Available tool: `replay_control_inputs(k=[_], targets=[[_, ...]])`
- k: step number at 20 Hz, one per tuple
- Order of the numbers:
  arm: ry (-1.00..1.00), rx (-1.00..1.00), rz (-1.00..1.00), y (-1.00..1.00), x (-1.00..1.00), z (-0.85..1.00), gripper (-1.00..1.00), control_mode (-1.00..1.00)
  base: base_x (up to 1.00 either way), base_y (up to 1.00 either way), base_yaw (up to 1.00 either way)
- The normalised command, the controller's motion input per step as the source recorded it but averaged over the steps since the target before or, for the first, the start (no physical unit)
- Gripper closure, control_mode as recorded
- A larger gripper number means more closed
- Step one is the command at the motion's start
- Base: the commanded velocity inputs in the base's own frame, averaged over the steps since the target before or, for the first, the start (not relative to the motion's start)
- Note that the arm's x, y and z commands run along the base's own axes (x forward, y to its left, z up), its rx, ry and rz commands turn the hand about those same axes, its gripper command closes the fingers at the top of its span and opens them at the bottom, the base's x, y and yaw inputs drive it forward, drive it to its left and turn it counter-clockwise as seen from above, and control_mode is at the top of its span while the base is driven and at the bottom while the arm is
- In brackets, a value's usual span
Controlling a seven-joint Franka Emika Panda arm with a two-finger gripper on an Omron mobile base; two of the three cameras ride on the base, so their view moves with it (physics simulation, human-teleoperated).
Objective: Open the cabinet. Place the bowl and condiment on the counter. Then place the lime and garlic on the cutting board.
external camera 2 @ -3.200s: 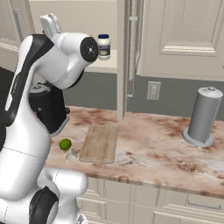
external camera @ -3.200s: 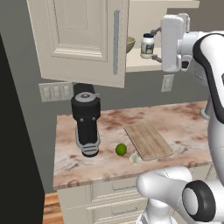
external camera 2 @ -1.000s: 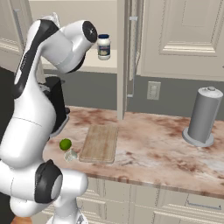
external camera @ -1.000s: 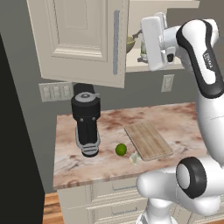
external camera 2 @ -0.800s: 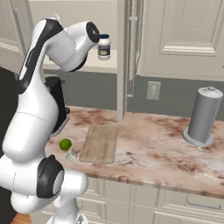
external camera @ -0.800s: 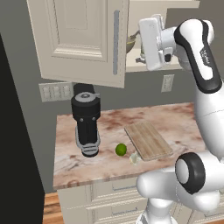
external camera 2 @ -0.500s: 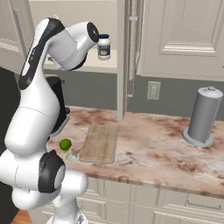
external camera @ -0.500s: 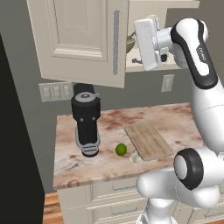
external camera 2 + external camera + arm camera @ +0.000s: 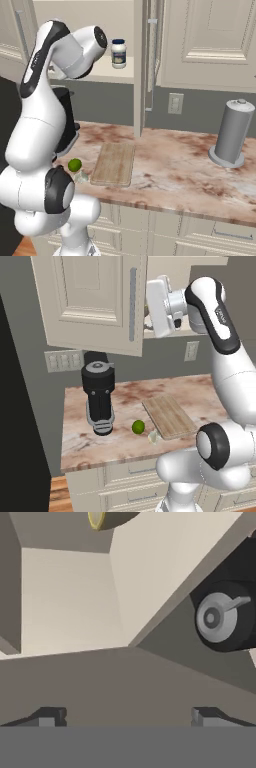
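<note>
Your bowl [image 9: 107,519] sits inside the open cabinet [image 9: 95,301], and in the hand view you catch just a sliver of its olive-yellow rim at the top edge, well above the two finger tips. The gripper [image 9: 127,717] has its jaws spread wide with nothing between them; the tips frame the inner face of the open cabinet door. In the left base view you see the hand raised to shelf height, just past the free edge of the open door, pointing into the cabinet.

The condiment [image 9: 118,53], the white jar with the dark blue lid, stands upright on the cabinet shelf [image 9: 105,75] near its front edge, just beside the arm's upper joint in the right base view.

Down on the counter [image 9: 125,431], the cutting board [image 9: 169,416] lies flat toward the front, roughly mid-counter. The lime [image 9: 138,427] rests on the marble just off the board's left edge, and the garlic [image 9: 153,437] sits next to it, touching or nearly touching the board's front-left corner; you cannot tell which. Both are well below the gripper.

A black coffee machine [image 9: 99,396] stands near the counter's left end, behind the lime. A grey paper towel roll [image 9: 230,132] stands upright toward the right end, near the back.
</note>
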Motion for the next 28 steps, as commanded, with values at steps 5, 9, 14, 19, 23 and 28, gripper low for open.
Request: replay_control_inputs(k=[5,9,14,19,23,28], targets=[[-0.01,0.0,0.08,0.33,-0.21,0.0,-1.0,-1.0,0.0,0.0,0.0],[-0.03,0.0,0.11,0.39,-0.54,0.05,-1.0,-1.0,0.0,0.0,0.0],[-0.01,0.0,0.1,0.39,-0.63,0.04,-1.0,-1.0,0.0,0.0,0.0],[-0.02,0.0,0.03,0.53,-0.59,0.0,-1.0,-1.0,0.0,0.0,0.0],[-0.03,0.0,0.0,0.66,-0.67,0.0,-1.0,-1.0,0.0,0.0,0.0],[0.0,0.0,0.0,0.67,-0.6,0.0,-1.0,-1.0,0.0,0.0,0.0]])
